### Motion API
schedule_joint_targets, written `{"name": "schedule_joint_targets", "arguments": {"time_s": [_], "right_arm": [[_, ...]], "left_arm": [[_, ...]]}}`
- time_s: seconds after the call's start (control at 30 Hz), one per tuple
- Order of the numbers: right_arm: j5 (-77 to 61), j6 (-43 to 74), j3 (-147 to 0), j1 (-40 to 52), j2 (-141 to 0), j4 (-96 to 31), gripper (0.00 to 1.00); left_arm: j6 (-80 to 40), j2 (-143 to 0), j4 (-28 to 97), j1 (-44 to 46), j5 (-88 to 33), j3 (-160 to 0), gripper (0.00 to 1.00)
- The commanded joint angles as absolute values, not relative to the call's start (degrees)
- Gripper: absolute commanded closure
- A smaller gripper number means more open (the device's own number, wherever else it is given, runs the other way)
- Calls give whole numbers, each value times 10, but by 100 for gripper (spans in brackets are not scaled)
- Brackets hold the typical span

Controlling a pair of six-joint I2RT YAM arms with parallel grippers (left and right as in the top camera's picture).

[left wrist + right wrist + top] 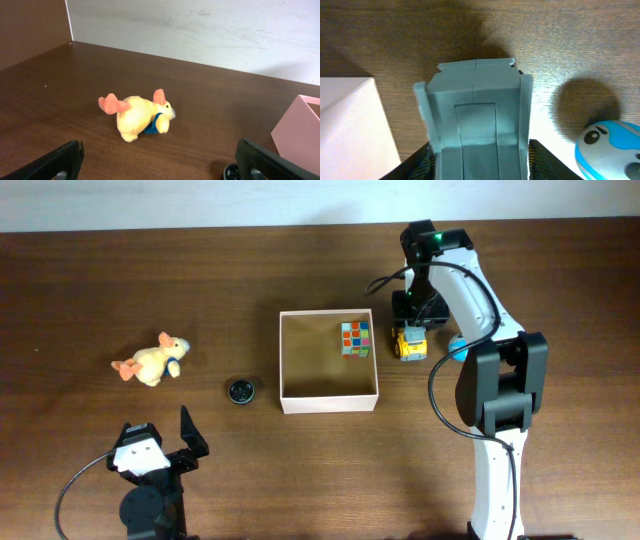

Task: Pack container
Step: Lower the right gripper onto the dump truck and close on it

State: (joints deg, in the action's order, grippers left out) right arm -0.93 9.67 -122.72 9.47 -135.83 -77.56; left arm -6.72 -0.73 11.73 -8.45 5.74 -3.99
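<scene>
One toy, the colour cube (355,338), lies inside the container (330,401) at mid-counter. You have the plush duck (152,362), black cap (240,391) and truck (410,345) left outside. Right tool (480,162) straddles the truck just right of the container; clamped or not, you cannot tell. Left tool (160,167) stands apart, empty.

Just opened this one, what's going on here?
The container is being packed. A colourful puzzle cube already sits in its far right corner. The right gripper is down over a yellow toy truck just outside the container's right wall, with a finger on either side. A firm grip can't be confirmed. A blue toy lies beside the truck. The left gripper hangs open near the front left. A plush duck and a small black round object lie left of the container.
</scene>
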Motion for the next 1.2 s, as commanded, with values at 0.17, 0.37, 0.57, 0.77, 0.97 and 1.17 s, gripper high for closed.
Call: {"name": "schedule_joint_targets", "arguments": {"time_s": [0.17, 0.37, 0.57, 0.77, 0.97, 1.17], "right_arm": [[-8, 77, -1267, 93, -1355, -780, 47], [-8, 68, -1267, 93, -1355, -782, 48], [-6, 52, -1267, 93, -1355, -784, 47], [-1, 47, -1266, 93, -1355, -787, 47], [1, 47, -1239, 93, -1355, -782, 46], [1, 47, -1228, 93, -1355, -779, 46]], "left_arm": [[-66, -7, 115, -88, 47, -35, 1], [-66, -7, 115, -88, 47, -35, 1], [-66, -7, 115, -88, 47, -35, 1], [-66, -7, 115, -88, 47, -35, 1], [-66, -7, 115, -88, 47, -35, 1], [-66, -7, 115, -88, 47, -35, 1]]}}
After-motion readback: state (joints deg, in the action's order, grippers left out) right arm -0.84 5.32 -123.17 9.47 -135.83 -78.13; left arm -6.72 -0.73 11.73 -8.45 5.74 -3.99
